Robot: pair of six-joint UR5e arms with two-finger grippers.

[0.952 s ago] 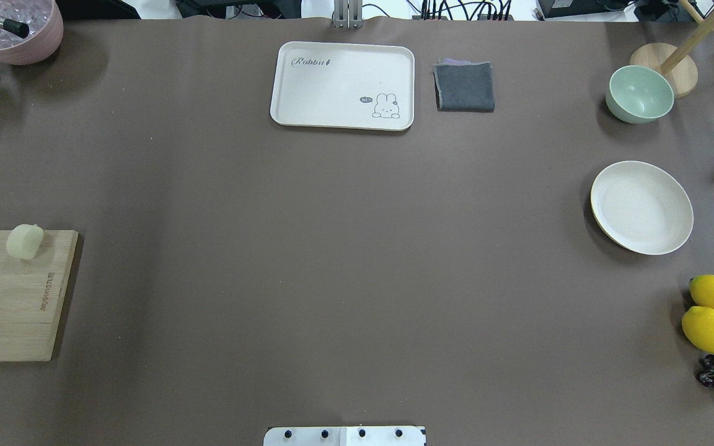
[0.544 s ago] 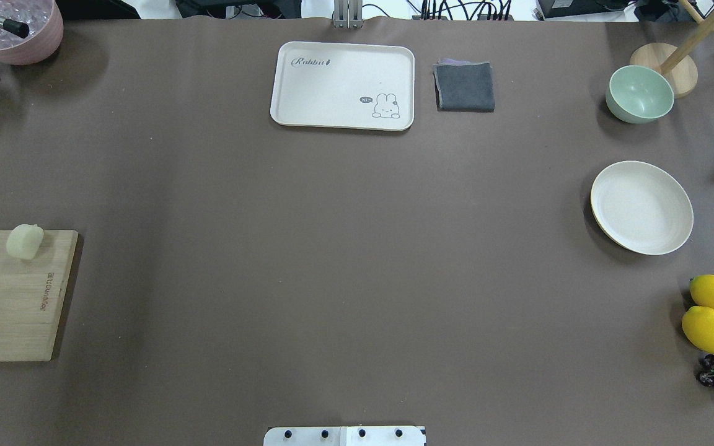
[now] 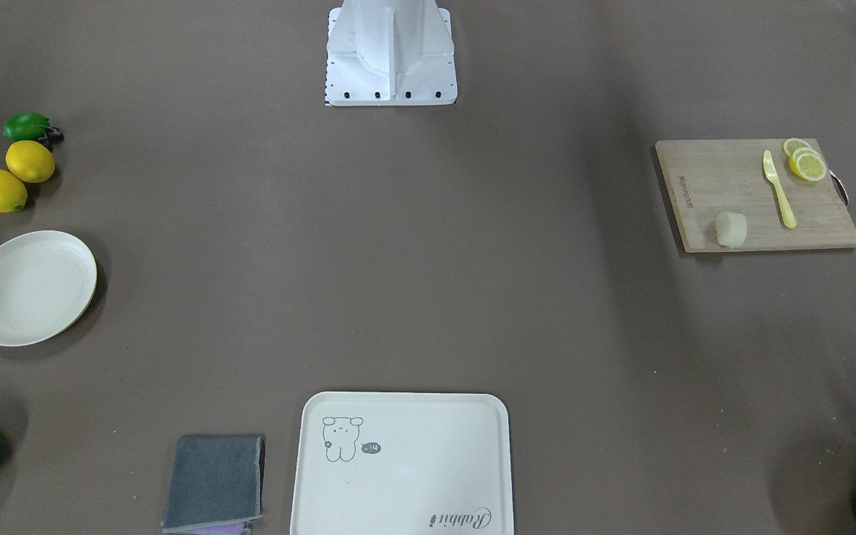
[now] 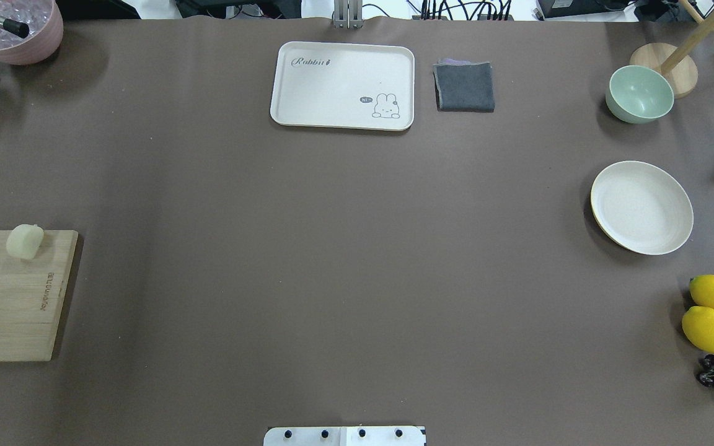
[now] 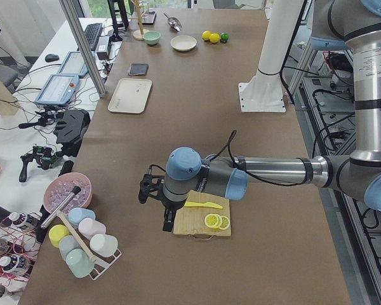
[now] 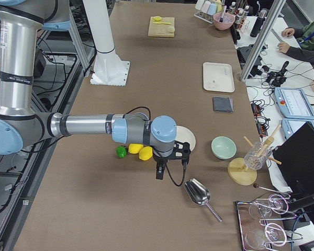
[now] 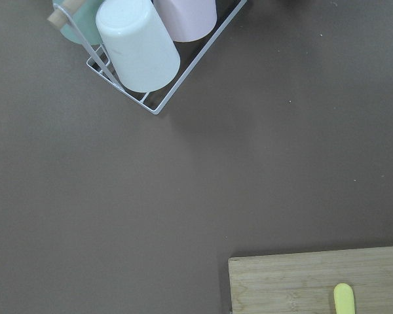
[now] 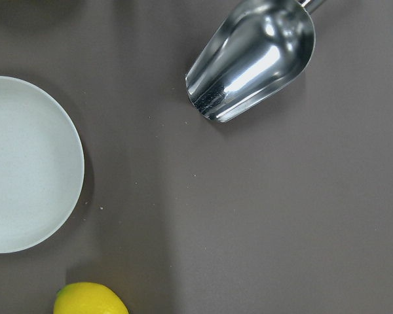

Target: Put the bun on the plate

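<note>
My left gripper (image 5: 168,220) and right gripper (image 6: 158,171) are both released; the bun (image 4: 25,241) sits on the cutting board (image 4: 10,310) near the left one; the plate (image 4: 642,207) lies just beside the right one.

Viewed from my remote console, the overhead camera records no change over the last second: the bun (image 4: 25,241), the plate (image 4: 641,207) and everything else on the table (image 4: 332,248) lie exactly where they did, and I detect no movement.
</note>
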